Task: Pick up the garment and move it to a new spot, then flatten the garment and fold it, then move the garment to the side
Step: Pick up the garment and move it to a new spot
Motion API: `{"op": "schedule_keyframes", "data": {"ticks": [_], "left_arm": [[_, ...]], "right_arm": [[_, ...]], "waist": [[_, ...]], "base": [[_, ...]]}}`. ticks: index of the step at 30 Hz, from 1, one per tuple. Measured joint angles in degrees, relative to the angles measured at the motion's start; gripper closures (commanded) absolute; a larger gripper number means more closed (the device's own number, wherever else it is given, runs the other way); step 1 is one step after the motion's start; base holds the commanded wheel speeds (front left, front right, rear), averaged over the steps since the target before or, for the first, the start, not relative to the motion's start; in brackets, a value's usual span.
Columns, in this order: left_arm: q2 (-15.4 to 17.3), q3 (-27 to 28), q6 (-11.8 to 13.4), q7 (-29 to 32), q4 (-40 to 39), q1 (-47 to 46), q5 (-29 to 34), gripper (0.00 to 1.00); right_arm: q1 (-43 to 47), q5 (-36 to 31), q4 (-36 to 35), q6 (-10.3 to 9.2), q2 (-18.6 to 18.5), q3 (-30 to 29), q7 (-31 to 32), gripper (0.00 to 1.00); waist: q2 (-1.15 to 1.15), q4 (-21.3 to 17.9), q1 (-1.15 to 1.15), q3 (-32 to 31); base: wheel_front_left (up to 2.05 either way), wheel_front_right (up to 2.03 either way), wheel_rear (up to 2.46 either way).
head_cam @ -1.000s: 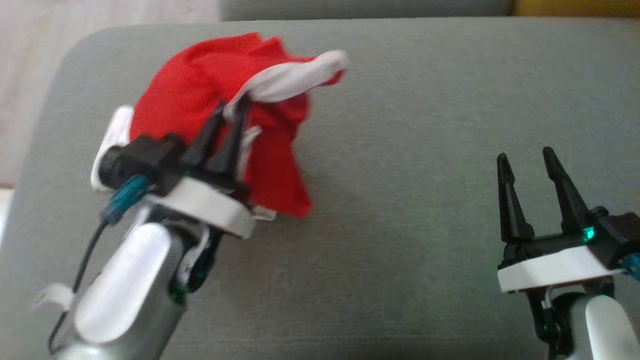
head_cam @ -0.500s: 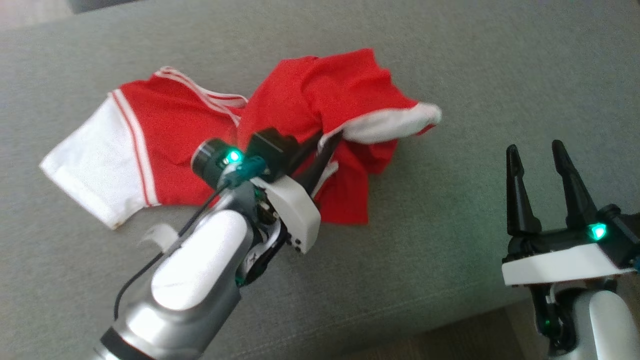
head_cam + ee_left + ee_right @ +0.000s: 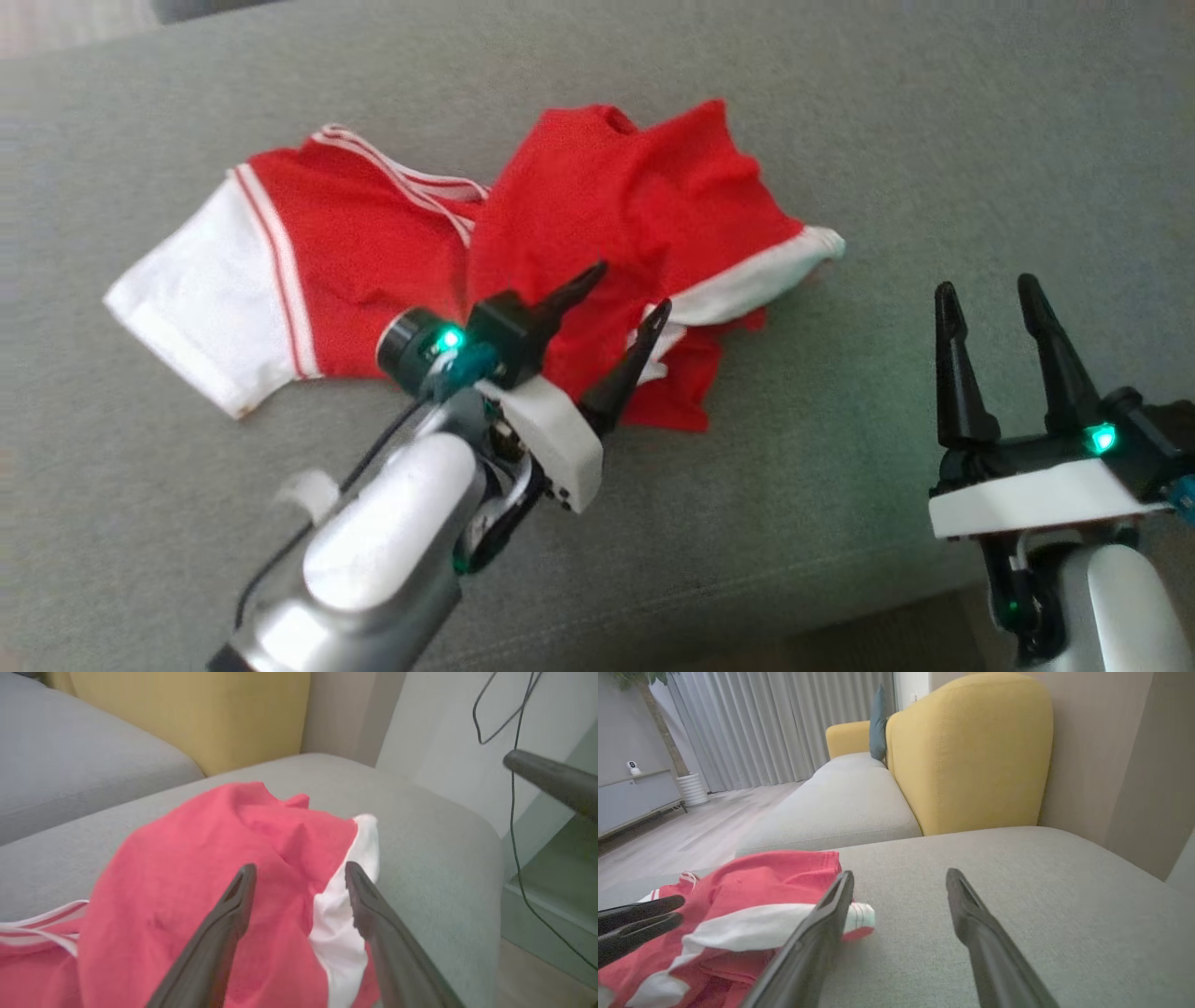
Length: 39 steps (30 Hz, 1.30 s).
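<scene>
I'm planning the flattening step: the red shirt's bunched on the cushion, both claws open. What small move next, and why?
Probably lower the left claw onto the white hem and pull it outward: the garment lies crumpled there.

1. A grey seat (image 3: 840,112) spreads beneath the left gripper (image 3: 631,287) and right gripper (image 3: 985,285).
2. A yellow backrest (image 3: 971,756) stands ahead of the right gripper.
3. A blue pillow (image 3: 878,723) leans farther on, slightly to its left.
4. Curtains (image 3: 761,723), a white pot (image 3: 692,788) and a grey cabinet (image 3: 635,798) sit far off to its left.
5. A black cable (image 3: 512,821) hangs ahead-right of the left gripper.
</scene>
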Motion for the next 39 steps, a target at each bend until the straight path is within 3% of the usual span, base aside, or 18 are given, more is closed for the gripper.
{"op": "schedule_keyframes", "data": {"ticks": [6, 18, 23, 30, 39], "left_arm": [[0.9, 3.9, 5.3, -5.5, -5.6, 5.9, -1.2, 0.0], [5.7, 15.2, 12.2, -9.0, -9.8, 14.5, -2.9, 0.0], [8.1, 19.4, 12.3, -9.1, -11.7, 19.2, -2.9, 0.0], [8.8, 23.9, 11.2, -9.1, -13.3, 25.0, -2.1, 0.0], [8.7, 24.7, 9.8, -9.1, -12.7, 27.5, -0.6, 0.0]], "right_arm": [[0.2, -1.1, -0.2, -0.01, 0.0, -0.2, 1.1, 0.0], [1.4, -3.0, -1.4, -0.01, 0.0, -1.1, 3.7, 0.0], [3.3, -3.9, -1.6, 0.0, 0.0, -1.1, 4.8, 0.0], [5.4, -4.5, -2.3, 0.0, 0.0, -0.5, 6.4, 0.0], [7.7, -4.5, -3.4, 0.0, 0.0, -0.1, 7.3, 0.0]], "waist": [[0.0, 3.8, 0.0, -3.1], [0.0, 10.7, 0.0, -7.7], [0.0, 12.3, 0.0, -9.7], [0.0, 12.9, 0.0, -12.1], [0.0, 12.4, 0.0, -13.8]], "base": [[0.0, 0.0, 0.0], [0.0, 0.0, 0.0], [0.0, 0.0, 0.0], [0.0, 0.0, 0.0], [0.0, 0.0, 0.0]]}}
